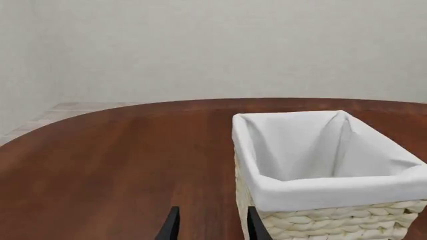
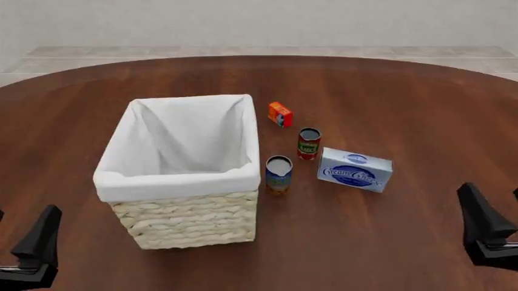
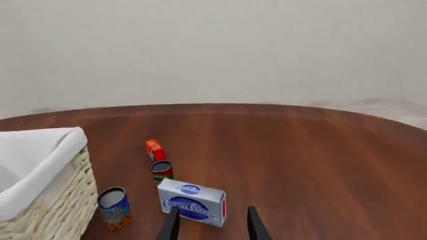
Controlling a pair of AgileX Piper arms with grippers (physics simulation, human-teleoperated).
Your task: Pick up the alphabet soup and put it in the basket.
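The alphabet soup [image 2: 278, 174], a blue-labelled can with an orange lower part and grey top, stands upright just right of the basket [image 2: 178, 182], a large wicker basket with white cloth lining. The can also shows in the right wrist view [image 3: 113, 206], beside the basket [image 3: 40, 200]. My left gripper [image 2: 20, 237] is open and empty at the near left, with the basket [image 1: 333, 190] close ahead of its fingertips [image 1: 212, 227]. My right gripper [image 2: 500, 213] is open and empty at the near right, well short of the can; the right wrist view shows its spread fingertips [image 3: 211, 227].
A red-labelled can [image 2: 309, 143] stands behind and right of the soup. A small orange box [image 2: 280, 114] lies farther back. A blue and white cream cheese box [image 2: 355, 169] lies right of the soup, between it and my right gripper. The round wooden table [image 2: 404, 97] bears them all.
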